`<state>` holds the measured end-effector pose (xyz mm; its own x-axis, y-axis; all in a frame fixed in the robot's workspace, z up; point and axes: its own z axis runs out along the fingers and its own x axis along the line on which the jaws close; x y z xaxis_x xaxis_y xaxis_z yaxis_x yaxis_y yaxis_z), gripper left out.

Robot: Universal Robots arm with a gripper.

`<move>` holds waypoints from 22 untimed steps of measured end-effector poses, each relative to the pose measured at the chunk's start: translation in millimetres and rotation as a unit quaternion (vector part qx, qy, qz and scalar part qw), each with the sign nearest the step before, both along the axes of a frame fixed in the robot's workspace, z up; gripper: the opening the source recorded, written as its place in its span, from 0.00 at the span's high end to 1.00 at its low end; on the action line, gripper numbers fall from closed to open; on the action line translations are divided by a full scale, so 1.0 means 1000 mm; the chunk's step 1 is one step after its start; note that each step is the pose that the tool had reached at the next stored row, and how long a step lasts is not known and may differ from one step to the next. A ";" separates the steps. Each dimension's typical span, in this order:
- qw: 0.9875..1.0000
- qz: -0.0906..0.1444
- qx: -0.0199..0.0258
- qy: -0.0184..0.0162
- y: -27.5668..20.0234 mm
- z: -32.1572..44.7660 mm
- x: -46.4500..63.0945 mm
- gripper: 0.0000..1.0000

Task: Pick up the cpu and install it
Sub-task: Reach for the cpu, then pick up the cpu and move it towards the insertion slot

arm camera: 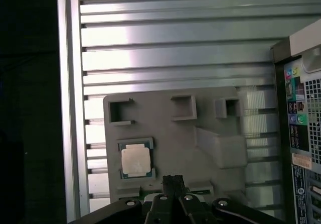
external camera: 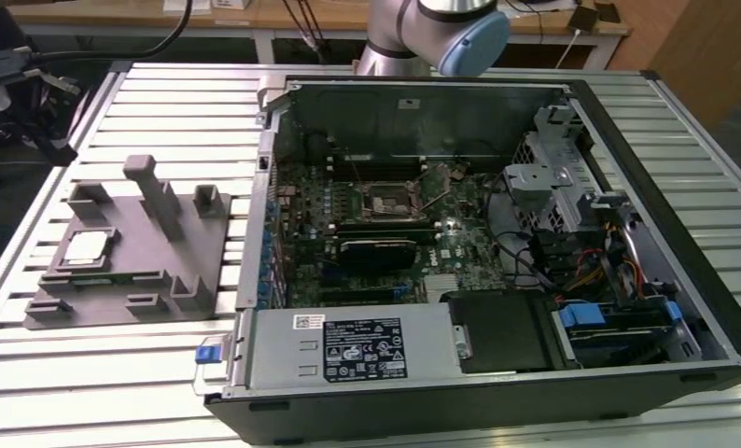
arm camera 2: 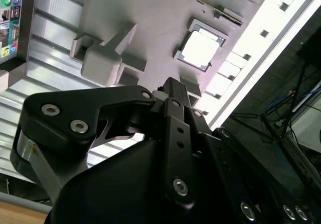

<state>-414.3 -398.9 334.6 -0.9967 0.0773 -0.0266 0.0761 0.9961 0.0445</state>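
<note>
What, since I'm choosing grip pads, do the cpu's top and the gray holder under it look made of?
The cpu: metal top, pale silver-beige, satin finish; it glares bright in the second wrist view. The gray holder: probably moulded or printed plastic, matte; it is uniform gray with no glints and has blocky posts.

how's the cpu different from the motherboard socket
The pale silver-beige square cpu has a plain bright top; the metal-framed square motherboard socket has a dark centre. The cpu sits in a grey plastic holder; the socket sits inside the open black computer case. Both are square and lie flat.
</note>
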 end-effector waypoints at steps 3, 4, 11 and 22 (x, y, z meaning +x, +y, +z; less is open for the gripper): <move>1.000 0.000 0.000 0.000 0.0000 -0.0035 -0.004 0.89; 1.000 0.000 0.000 0.000 0.0000 -0.0046 -0.006 0.89; 1.000 0.000 0.000 0.000 -0.0001 -0.0113 -0.012 0.89; 1.000 0.000 0.000 0.000 0.0000 -0.0120 -0.014 0.89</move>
<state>-428.7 -398.9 322.6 -0.9966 0.0773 -0.0270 0.0761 0.9961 0.0447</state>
